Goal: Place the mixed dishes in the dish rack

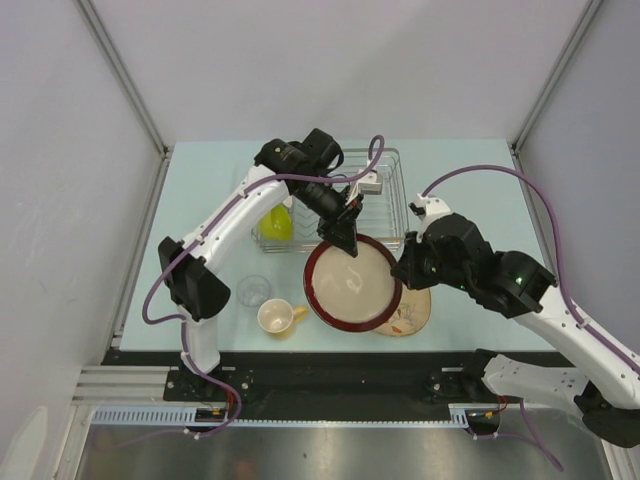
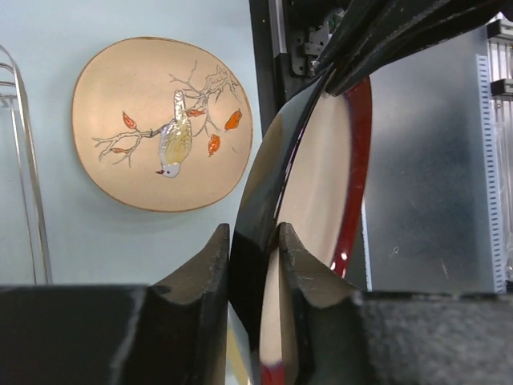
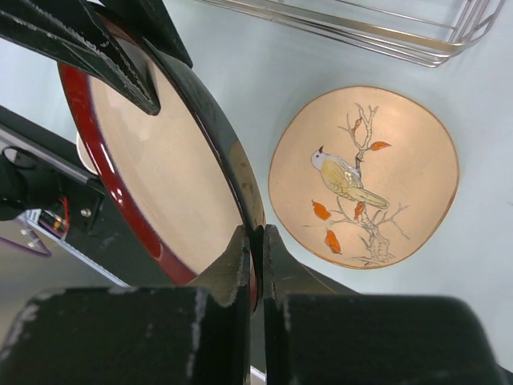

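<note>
Holding the round beige plate with the dark-red rim (image 1: 352, 285) between both arms, seen from above: my left gripper (image 1: 343, 238) pinches its far edge, my right gripper (image 1: 407, 266) its right edge, just near of the silver wire dish rack (image 1: 388, 205). Left wrist: jaws narrow, clamped on the tilted rim, a cream bird-painted plate (image 2: 160, 124) flat beyond. Right wrist: an equal clamp. I judge loading under way; next, carry it far over the rack wall.

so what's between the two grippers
The red-rimmed plate, spanning from the left gripper to the right gripper, both shut on its rim; clearest in the top view.
</note>
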